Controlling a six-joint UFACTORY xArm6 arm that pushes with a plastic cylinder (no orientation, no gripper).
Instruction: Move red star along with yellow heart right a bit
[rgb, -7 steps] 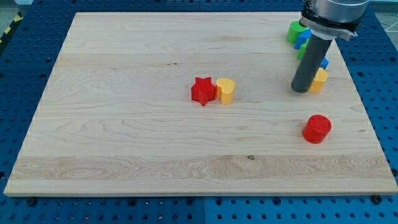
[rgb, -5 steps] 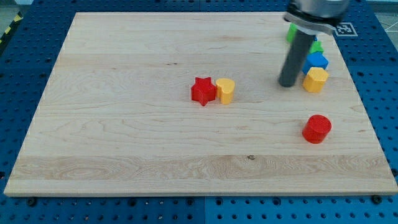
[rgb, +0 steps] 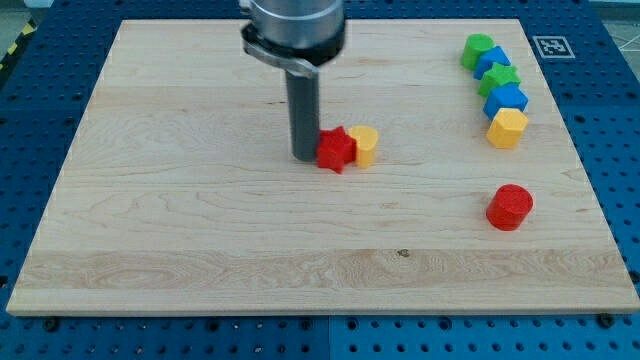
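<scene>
The red star (rgb: 336, 150) lies near the middle of the wooden board (rgb: 200, 220). The yellow heart (rgb: 364, 145) touches its right side. My tip (rgb: 304, 156) rests on the board right at the red star's left edge, touching or nearly touching it. The dark rod rises from the tip toward the view's top.
A column of blocks stands at the upper right: a green block (rgb: 477, 50), a blue block (rgb: 493, 63), a green star (rgb: 499, 80), a blue block (rgb: 507, 99) and a yellow hexagon (rgb: 507, 128). A red cylinder (rgb: 509, 207) lies at the right.
My tip has swept from beside the yellow hexagon at the right across the board to the red star's left side. The star and heart have shifted slightly right at most.
</scene>
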